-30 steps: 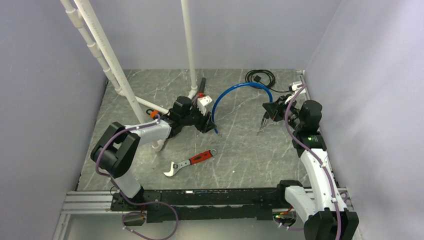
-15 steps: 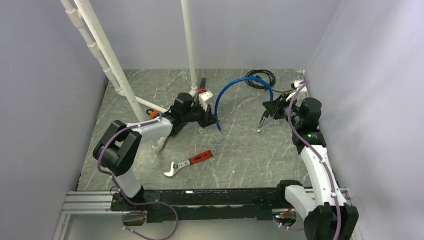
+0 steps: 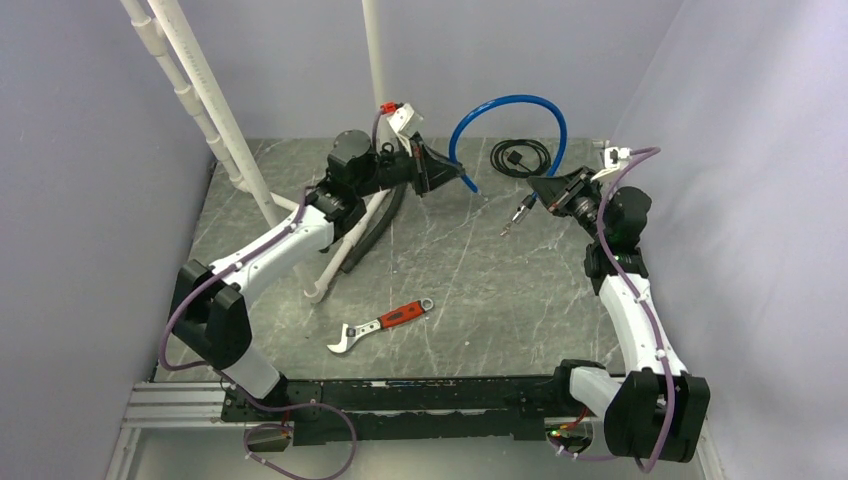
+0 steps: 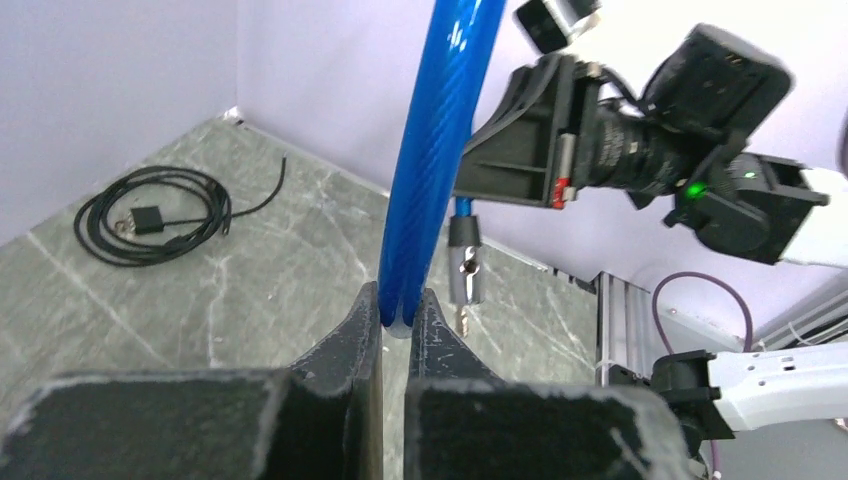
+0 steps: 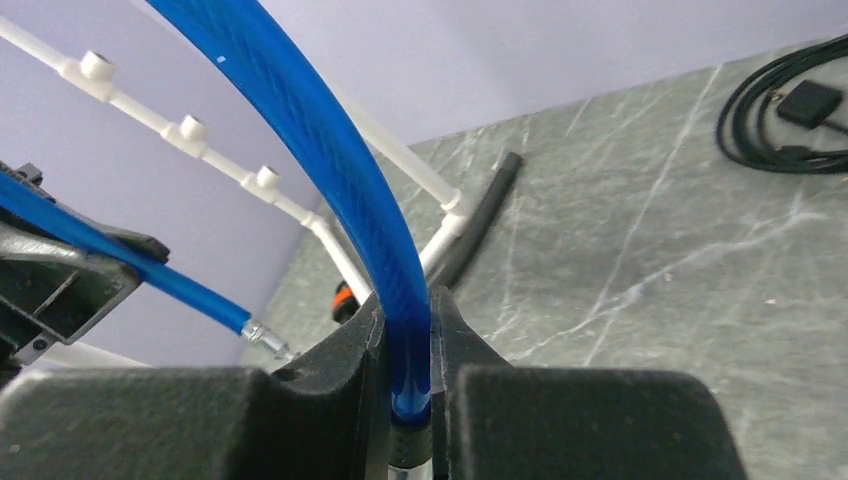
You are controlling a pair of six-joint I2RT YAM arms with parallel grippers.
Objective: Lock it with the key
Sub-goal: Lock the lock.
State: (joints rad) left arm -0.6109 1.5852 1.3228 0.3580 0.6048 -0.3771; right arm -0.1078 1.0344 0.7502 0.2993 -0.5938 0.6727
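Note:
A blue cable lock (image 3: 512, 98) arcs in the air between both grippers. My left gripper (image 3: 456, 172) is shut on the cable near one end; in the left wrist view the fingertips (image 4: 368, 312) pinch the cable (image 4: 432, 150). That end's metal pin (image 5: 264, 337) sticks out free. My right gripper (image 3: 547, 190) is shut on the other end of the cable (image 5: 330, 160), just above the lock barrel (image 4: 465, 262). A small key (image 4: 461, 321) hangs from the barrel, which also shows in the top view (image 3: 514, 216).
A red-handled wrench (image 3: 381, 322) lies on the table near the front. A coiled black cable (image 3: 521, 157) lies at the back right. White PVC pipes (image 3: 205, 95) and a black hose (image 3: 374, 228) stand at the back left.
My left arm has lifted off the table and swung back and right, carrying its cable end up. The blue arc now stands higher. My right gripper rose slightly with the lock end.

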